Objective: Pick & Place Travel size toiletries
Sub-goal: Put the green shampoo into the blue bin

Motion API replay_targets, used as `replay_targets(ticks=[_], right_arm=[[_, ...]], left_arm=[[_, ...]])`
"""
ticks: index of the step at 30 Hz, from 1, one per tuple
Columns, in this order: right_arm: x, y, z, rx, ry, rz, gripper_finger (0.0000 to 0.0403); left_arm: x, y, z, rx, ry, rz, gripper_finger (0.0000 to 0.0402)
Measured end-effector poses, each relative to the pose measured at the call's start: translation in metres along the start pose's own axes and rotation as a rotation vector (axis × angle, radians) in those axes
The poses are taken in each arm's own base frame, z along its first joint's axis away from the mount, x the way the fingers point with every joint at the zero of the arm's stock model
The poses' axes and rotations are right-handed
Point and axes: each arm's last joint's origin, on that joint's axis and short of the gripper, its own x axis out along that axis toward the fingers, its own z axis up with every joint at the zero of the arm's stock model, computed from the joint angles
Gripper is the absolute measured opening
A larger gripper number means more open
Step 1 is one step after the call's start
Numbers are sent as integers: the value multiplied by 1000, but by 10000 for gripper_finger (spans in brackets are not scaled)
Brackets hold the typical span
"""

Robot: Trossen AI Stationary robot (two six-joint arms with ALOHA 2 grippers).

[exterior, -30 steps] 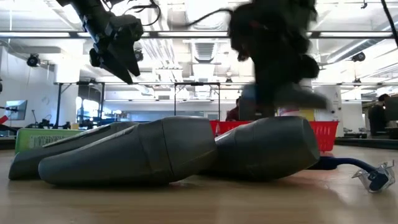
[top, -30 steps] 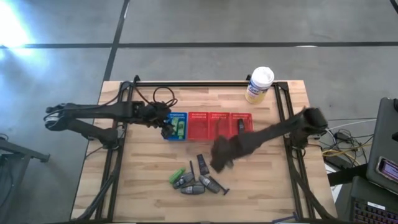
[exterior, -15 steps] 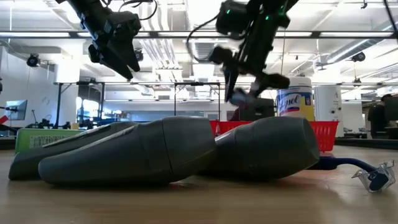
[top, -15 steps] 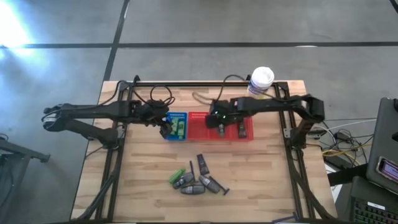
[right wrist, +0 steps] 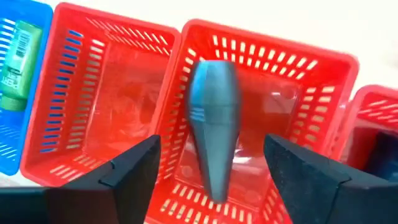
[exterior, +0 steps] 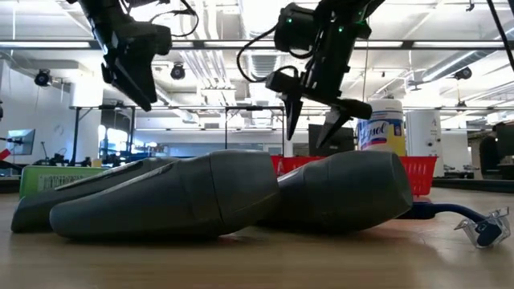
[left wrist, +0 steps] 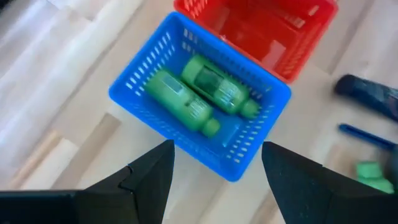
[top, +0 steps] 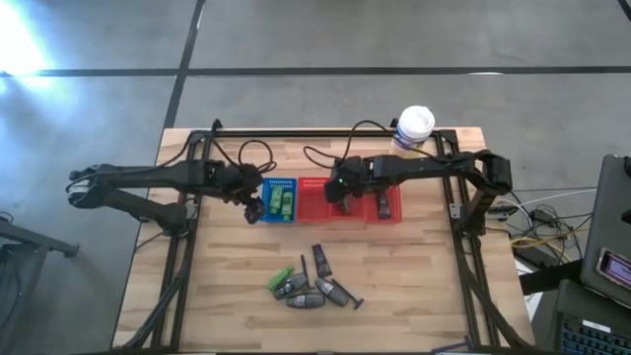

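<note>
1. We are watching the right gripper (top: pixel 340 194) hanging over the row of red baskets (top: pixel 350 200), its fingers (right wrist: pixel 134 171) spread wide apart with nothing clamped between them.
2. We are seeing a grey tube (right wrist: pixel 213 121) between those fingers in the right wrist view, blurred, cap end down, inside the middle red basket (right wrist: pixel 323 81); it is touching neither finger.
3. We are spotting another dark toiletry (top: pixel 383 204) lying in the red basket nearest the white-lidded canister (top: pixel 411 132).
4. We are finding the left gripper (top: pixel 253 210) hovering just beside the blue basket (top: pixel 281 200), on the side away from the red ones, jaws parted and empty.
5. We are looking down into that blue basket through the left wrist view: two green bottles (left wrist: pixel 202 93) are lying side by side in it, touching.
6. We are counting what is sitting out on the wooden table (top: pixel 424 276): a cluster of dark grey tubes (top: pixel 306 294), a green bottle (top: pixel 280 275) at its edge, a black tube (top: pixel 321 260) and a slim black stick (top: pixel 304 266) close by.
7. We are getting those grey tubes (exterior: pixel 225 193) filling the low view, with a blue razor (exterior: pixel 474 221) lying beside them on the tabletop.
</note>
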Motion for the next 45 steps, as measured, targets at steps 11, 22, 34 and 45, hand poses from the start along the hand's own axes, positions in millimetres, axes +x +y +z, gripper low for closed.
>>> replay_targets(ticks=[11,22,34,45], right_arm=[[-39,-11,-22,-229,43,-70,328],[-71,-18,-40,-414,56,-54,354],[-92,-27,-40,-534,44,-35,334],[-100,-41,-45,-547,38,-30,356]], left_arm=[[19,-28,-38,-57,185,-129,248],[41,-101,-59,-223,305,-104,248],[78,-159,-48,-243,354,-21,248],[109,-186,-51,-192,407,22,248]])
